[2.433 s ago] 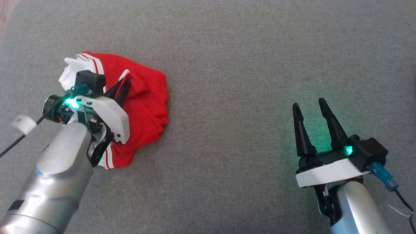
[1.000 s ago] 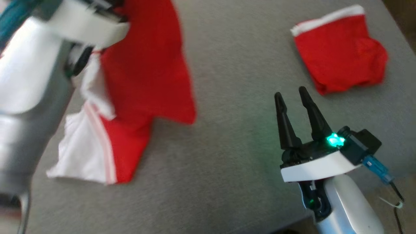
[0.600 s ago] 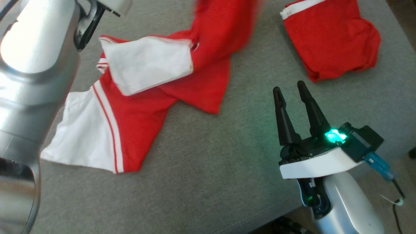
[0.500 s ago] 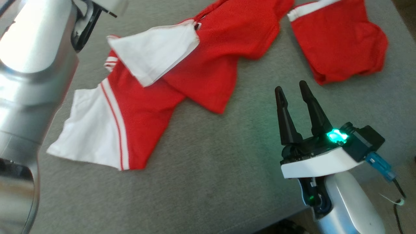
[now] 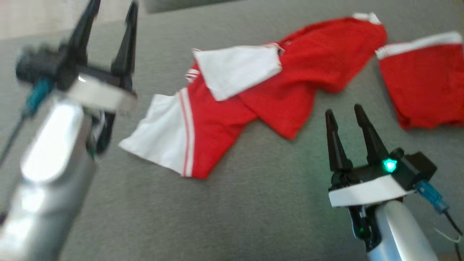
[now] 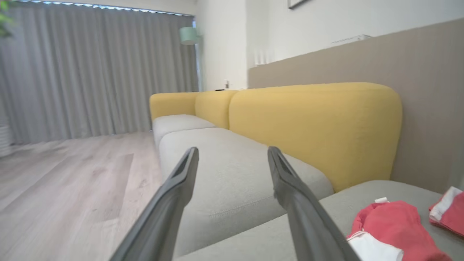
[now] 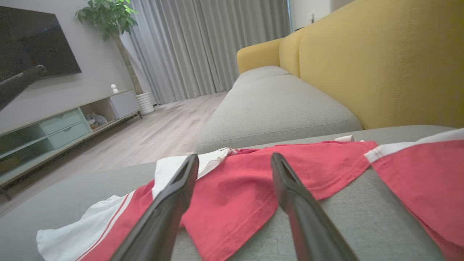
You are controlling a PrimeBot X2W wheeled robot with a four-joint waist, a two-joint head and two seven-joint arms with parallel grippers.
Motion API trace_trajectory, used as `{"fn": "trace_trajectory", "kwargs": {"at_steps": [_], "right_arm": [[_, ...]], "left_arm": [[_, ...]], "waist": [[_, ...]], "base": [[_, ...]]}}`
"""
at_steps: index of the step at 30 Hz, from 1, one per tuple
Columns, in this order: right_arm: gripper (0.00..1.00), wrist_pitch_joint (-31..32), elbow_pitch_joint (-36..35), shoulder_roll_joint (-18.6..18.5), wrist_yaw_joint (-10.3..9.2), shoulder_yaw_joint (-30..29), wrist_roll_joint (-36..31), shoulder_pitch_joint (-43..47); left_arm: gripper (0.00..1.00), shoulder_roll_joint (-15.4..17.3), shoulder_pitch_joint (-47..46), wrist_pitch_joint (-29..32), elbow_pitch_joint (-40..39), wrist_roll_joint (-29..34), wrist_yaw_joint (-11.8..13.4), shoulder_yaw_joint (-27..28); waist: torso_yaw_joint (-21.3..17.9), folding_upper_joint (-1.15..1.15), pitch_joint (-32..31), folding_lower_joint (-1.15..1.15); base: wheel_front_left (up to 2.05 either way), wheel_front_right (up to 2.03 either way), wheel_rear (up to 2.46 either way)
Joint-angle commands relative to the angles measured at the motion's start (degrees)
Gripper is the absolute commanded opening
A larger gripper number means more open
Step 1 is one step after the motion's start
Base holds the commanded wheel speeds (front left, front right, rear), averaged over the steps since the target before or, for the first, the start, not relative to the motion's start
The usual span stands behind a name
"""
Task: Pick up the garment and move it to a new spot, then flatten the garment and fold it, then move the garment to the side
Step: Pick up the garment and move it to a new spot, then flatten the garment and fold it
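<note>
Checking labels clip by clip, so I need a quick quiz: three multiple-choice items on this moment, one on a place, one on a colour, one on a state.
1. In the head view, where do the red shorts lie relative to the jersey?
A. to its right
B. to its left
C. on the floor

2. The jersey's sleeves are:
A. black
B. yellow
C. white

3. The left gripper is:
A. shut on the jersey
B. open, fingers empty
C. shut on the shorts

Answers:
1 A, the shorts sit at the right edge, past the jersey.
2 C, both spread sleeves show white.
3 B, its fingers stand apart with nothing between them.
</note>
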Motion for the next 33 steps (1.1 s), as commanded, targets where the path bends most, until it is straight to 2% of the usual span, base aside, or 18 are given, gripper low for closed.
{"fn": "trace_trajectory", "kwargs": {"at_steps": [1, 3, 4, 12, 13, 17, 24, 33], "right_arm": [[1.00, -0.62, -1.40, -0.10, -0.04, 0.91, -0.90, 0.24], [1.00, -0.62, -1.02, -0.10, -0.04, 0.11, -1.52, 1.21], [1.00, -0.62, -0.43, -0.10, -0.04, -0.47, -2.09, 2.30], [1.00, -0.62, 0.74, -0.10, -0.04, -0.80, -2.34, 6.45], [1.00, -0.62, 0.74, -0.10, -0.04, -0.80, -2.34, 6.45], [1.00, -0.62, 0.93, -0.10, -0.04, -0.91, -2.60, 6.73], [1.00, -0.62, 2.00, -0.10, -0.04, -0.86, -5.66, 5.43], [1.00, 6.41, 14.50, -0.10, -0.04, -1.47, -16.03, -0.88]], "left_arm": [[1.00, 1.59, 1.56, -0.25, -3.36, -0.73, 1.13, 3.91], [1.00, 0.45, 7.49, -0.26, -6.68, -0.51, 2.43, 5.70], [1.00, -1.26, 13.35, -0.26, -9.30, -0.12, 3.21, 6.85], [1.00, -8.90, 32.24, -0.26, -14.04, 2.77, 4.34, 11.86], [1.00, -8.90, 32.24, -0.26, -14.04, 2.77, 4.34, 11.86], [1.00, -12.99, 37.27, -0.27, -15.43, 4.28, 3.76, 15.47], [1.00, -15.94, 38.36, -0.27, -15.73, 8.57, 0.41, 18.68], [1.00, -17.55, 36.34, -0.27, -14.93, 11.11, -2.10, 20.36]], "waist": [[4.01, 0.00, -3.65, 0.01], [5.67, 0.00, -4.86, 0.01], [7.10, 0.00, -5.99, 0.01], [9.74, 0.00, -9.41, 0.01], [9.74, 0.00, -9.41, 0.01], [10.17, 0.00, -9.63, 0.01], [10.92, 0.00, -8.63, 0.01], [12.98, 0.00, -6.08, 0.01]], "base": [[0.00, 0.00, 0.00], [0.00, 0.00, 0.00], [0.00, 0.00, 0.00], [0.00, 0.00, 0.00], [0.00, 0.00, 0.00], [0.00, 0.00, 0.00], [0.00, 0.00, 0.00], [0.00, 0.00, 0.00]]}}
